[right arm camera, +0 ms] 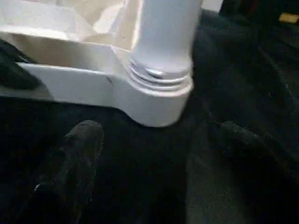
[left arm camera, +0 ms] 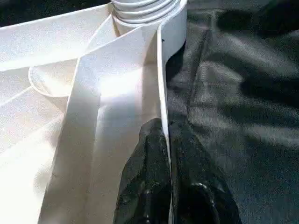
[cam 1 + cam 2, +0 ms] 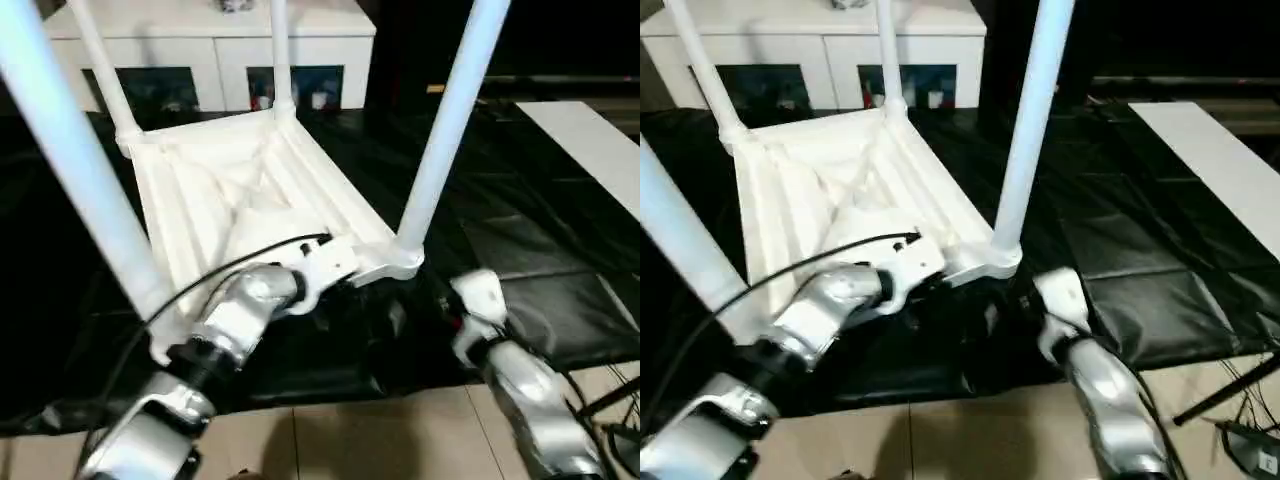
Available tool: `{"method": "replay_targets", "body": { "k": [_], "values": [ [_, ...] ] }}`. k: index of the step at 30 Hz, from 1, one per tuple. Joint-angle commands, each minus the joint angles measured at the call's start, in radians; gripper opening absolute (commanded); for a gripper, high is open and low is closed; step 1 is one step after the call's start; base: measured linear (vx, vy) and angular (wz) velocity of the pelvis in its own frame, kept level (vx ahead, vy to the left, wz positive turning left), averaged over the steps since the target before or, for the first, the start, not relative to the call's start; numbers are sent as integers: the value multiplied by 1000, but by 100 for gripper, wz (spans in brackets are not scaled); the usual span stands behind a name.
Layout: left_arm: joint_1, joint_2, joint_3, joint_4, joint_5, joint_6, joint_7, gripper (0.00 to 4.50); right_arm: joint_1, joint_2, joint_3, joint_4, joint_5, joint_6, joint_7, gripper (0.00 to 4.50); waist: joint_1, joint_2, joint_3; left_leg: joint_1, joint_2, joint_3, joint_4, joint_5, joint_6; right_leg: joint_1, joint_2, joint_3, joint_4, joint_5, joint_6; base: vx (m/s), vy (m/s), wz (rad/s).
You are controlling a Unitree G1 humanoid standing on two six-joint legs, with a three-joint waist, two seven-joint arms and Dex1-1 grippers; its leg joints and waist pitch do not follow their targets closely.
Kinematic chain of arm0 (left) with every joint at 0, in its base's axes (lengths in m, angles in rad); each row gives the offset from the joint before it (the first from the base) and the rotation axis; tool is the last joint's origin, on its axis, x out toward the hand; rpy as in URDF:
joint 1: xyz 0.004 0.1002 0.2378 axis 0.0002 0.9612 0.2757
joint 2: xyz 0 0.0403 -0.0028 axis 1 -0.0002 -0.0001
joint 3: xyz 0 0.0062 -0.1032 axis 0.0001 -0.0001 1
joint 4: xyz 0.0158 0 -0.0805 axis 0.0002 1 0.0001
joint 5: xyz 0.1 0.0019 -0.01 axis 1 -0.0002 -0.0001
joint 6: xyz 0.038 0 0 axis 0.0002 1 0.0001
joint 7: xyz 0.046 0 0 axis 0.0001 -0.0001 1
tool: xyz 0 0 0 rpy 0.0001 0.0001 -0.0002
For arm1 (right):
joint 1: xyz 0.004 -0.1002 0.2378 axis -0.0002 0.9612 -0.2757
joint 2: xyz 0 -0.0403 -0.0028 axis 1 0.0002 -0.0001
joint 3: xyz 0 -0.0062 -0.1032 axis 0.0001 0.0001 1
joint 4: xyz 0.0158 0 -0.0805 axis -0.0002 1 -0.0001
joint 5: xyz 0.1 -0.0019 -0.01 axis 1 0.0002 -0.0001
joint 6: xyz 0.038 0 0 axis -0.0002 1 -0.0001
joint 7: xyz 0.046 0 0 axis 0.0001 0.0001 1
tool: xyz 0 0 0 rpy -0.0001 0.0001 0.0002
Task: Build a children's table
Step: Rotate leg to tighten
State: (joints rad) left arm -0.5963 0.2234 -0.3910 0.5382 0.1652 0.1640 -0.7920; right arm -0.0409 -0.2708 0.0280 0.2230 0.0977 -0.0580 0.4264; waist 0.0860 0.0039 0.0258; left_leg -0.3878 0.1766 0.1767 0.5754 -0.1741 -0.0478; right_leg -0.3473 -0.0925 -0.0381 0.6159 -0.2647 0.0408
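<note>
Table: the children's table [image 3: 250,190] is lying upside down on the black sheet [image 3: 520,230], four legs [image 3: 450,120] standing up in their corner sockets.
Left gripper [image 2: 166,154]: the table's side rim is being pinched.
Right gripper [image 1: 154,158]: fingers spread, nothing held, near the corner.
Progress: legs judged fitted; turning upright is left.

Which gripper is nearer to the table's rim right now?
Left. The left gripper is shut on the rim of the upturned children's table. The right gripper stands open just off the corner socket holding a leg, touching nothing.
</note>
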Motion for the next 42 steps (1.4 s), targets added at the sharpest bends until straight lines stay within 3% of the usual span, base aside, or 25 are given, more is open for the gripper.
{"method": "replay_targets", "body": {
  "k": [1,7,8,10,11,15,22,25,26,27,28,29,34,35,36,37,38,39,40,41,42],
  "values": [
    [41,17,-57,-12,-14,-45,-108,0,-9,-12,-10,-55,39,4,38,426,2,-12,-36,18,55,-20,-71,-192,85,16,-54,32,-77,35,-215,0,0,0],
    [82,115,-85,-97,-63,-76,-308,0,-1,-89,36,-114,84,53,209,426,10,-7,-42,24,59,-16,-61,-107,118,13,-48,30,-59,184,-242,0,0,0],
    [81,124,-83,-98,-65,-81,-318,0,-1,-100,41,-115,89,54,233,426,13,-14,-42,23,59,-16,-60,-105,121,14,-49,29,-58,195,-244,0,0,0],
    [78,135,-79,-98,-67,-84,-330,0,-2,-111,45,-113,91,53,255,426,15,-11,-42,22,57,-16,-59,-106,124,15,-51,29,-57,195,-247,0,0,0],
    [72,145,-74,-89,-63,-95,-335,0,-10,-116,43,-105,92,55,263,426,16,-19,-40,21,57,-14,-60,-123,119,16,-54,30,-59,170,-246,0,0,0],
    [60,158,-62,-74,-55,-113,-335,0,-28,-113,37,-96,92,64,258,426,13,-18,-39,21,57,-16,-64,-139,101,16,-55,30,-60,112,-243,0,0,0],
    [54,162,-33,-68,-49,-143,-289,0,-19,-103,35,-114,104,70,258,426,10,-19,-44,20,55,-15,-54,-83,125,19,-55,29,-51,207,-256,0,0,0],
    [55,149,-3,-77,-73,-126,-266,58,-6,-98,26,-128,113,67,252,432,9,-17,-41,20,56,-14,-56,-106,121,18,-55,30,-54,180,-258,0,0,0],
    [75,145,38,-132,-118,-98,-260,64,17,-82,10,-150,122,56,228,432,11,-11,-40,21,58,-16,-59,-124,110,17,-56,29,-54,156,-259,0,0,0],
    [104,149,67,-195,-150,-77,-256,70,43,-65,-3,-181,133,46,205,432,10,-15,-42,20,61,-17,-62,-140,98,19,-56,29,-52,152,-265,0,0,0],
    [110,150,72,-207,-155,-74,-255,79,48,-61,-6,-187,136,44,201,432,10,-14,-41,20,61,-18,-63,-145,99,18,-57,29,-54,150,-265,0,0,0],
    [158,161,98,-297,-181,-57,-242,90,89,-39,-16,-233,148,29,175,432,8,-11,-41,21,61,-18,-64,-158,96,17,-54,28,-55,139,-266,0,0,0],
    [336,163,181,-573,-264,15,-172,128,215,-5,-3,-385,183,40,148,432,4,-13,-38,15,61,-20,-63,-141,113,19,-50,28,-53,191,-253,0,0,0],
    [336,163,181,-573,-264,15,-172,128,215,-5,-3,-385,183,40,148,432,2,-13,-32,16,60,-18,-69,-181,109,14,-48,28,-60,132,-245,0,0,0],
    [383,143,216,-629,-291,37,-135,143,240,0,4,-418,186,47,141,432,2,5,-30,20,60,-20,-74,-226,86,10,-47,30,-66,65,-238,0,0,0],
    [470,81,289,-709,-331,40,-35,151,266,12,17,-465,187,65,129,432,-2,-1,-30,19,65,-20,-75,-245,73,13,-47,30,-67,49,-238,0,0,0],
    [510,53,318,-733,-344,25,8,158,272,15,25,-478,185,71,127,432,-4,-3,-27,16,67,-20,-79,-254,65,15,-48,31,-69,41,-240,0,0,0],
    [558,20,350,-763,-359,7,58,165,277,18,34,-493,182,79,123,432,-7,-4,-24,17,63,-20,-80,-308,47,13,-47,32,-79,-30,-221,0,0,0],
    [566,14,356,-764,-356,-4,69,174,276,19,36,-493,179,80,121,432,-6,-3,-23,16,61,-21,-81,-317,42,12,-49,33,-83,-58,-211,0,0,0],
    [609,-19,387,-769,-340,-64,126,193,267,20,44,-489,162,82,112,432,-7,2,-22,17,60,-23,-82,-339,26,8,-45,35,-89,-105,-189,0,0,0],
    [664,-52,418,-783,-312,-144,192,198,252,29,46,-481,152,85,98,432,-10,-7,-17,12,62,-23,-86,-349,20,10,-45,35,-94,-123,-176,0,0,0]
  ]
}}
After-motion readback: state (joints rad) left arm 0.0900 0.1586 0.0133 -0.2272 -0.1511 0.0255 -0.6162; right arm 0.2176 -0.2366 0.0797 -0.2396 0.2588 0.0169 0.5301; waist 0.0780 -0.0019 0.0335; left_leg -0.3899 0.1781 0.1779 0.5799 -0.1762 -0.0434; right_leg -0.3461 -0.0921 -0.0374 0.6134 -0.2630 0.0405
